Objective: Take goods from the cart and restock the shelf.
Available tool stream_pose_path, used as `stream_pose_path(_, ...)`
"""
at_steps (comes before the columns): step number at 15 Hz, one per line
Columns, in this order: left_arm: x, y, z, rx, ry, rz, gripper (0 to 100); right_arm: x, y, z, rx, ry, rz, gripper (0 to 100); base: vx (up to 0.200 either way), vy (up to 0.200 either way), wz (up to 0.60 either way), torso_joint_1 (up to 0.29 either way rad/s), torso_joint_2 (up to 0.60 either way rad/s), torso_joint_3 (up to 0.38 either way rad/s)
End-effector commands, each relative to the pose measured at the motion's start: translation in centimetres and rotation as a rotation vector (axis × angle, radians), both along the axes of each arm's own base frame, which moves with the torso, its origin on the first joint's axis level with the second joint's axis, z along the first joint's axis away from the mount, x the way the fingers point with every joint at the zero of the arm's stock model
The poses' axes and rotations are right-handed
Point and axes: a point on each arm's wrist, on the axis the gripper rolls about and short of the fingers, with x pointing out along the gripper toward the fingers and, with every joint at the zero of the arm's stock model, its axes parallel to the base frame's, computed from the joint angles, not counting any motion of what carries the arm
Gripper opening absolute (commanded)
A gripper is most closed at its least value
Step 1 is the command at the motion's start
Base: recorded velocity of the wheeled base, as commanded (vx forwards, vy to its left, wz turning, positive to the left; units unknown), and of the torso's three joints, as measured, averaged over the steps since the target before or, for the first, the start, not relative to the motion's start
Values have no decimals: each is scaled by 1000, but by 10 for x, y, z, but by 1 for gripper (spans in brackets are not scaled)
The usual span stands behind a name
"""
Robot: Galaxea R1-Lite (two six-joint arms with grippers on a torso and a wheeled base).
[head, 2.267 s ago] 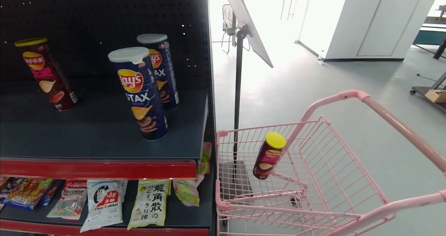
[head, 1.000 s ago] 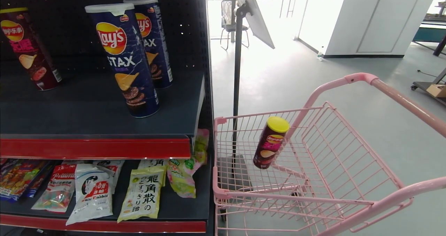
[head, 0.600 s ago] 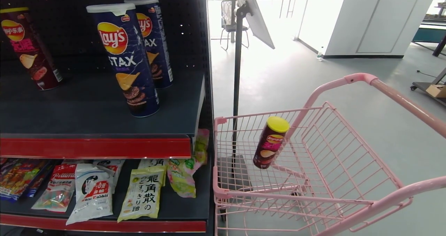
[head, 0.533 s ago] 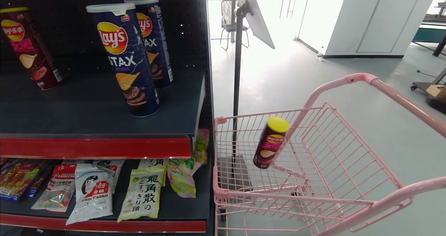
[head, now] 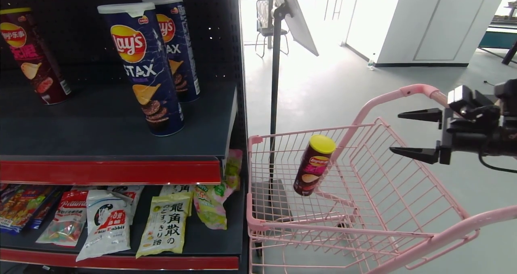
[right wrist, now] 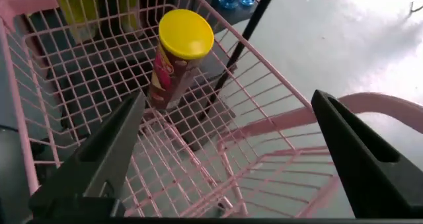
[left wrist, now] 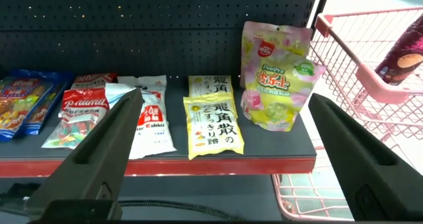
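Note:
A maroon chip can with a yellow lid (head: 313, 170) (right wrist: 176, 60) leans inside the pink wire cart (head: 375, 229) (right wrist: 264, 125), against its far side. My right gripper (head: 404, 133) (right wrist: 228, 151) hangs open above the cart's right rim, well to the right of the can, holding nothing. On the upper shelf (head: 109, 138) stand two blue chip cans (head: 143, 66) (head: 174, 47) and one maroon can (head: 28, 53). My left gripper (left wrist: 225, 158) is open in front of the lower shelf (left wrist: 158, 163), facing the snack bags.
Several snack bags (head: 163, 225) (left wrist: 211, 125) lie on the lower shelf, and a green and pink bag (left wrist: 277, 75) stands at its end beside the cart. A black stand with a tilted panel (head: 276, 84) rises behind the cart. Open floor (head: 343, 84) lies beyond.
My right gripper has come into the head view from the right, over the cart's rim. The head camera dropped between the first frames. The cans have not moved.

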Motion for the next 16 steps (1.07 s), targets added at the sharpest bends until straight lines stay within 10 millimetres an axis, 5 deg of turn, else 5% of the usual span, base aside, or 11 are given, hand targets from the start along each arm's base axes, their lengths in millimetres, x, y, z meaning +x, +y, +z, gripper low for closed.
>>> stream_pose_path(1, 0, 0, 0, 0, 1, 1, 100, 40, 22, -37, 12, 94, 89, 100, 0, 0, 0, 0, 0, 0)
stream_pose_path(12, 0, 0, 0, 0, 1, 1, 100, 98, 47, -117, 26, 249, 158, 100, 0, 0, 0, 0, 0, 0)
stream_pose_path(16, 0, 0, 0, 0, 1, 1, 100, 122, 66, -128, 28, 239, 193, 100, 0, 0, 0, 0, 0, 0)
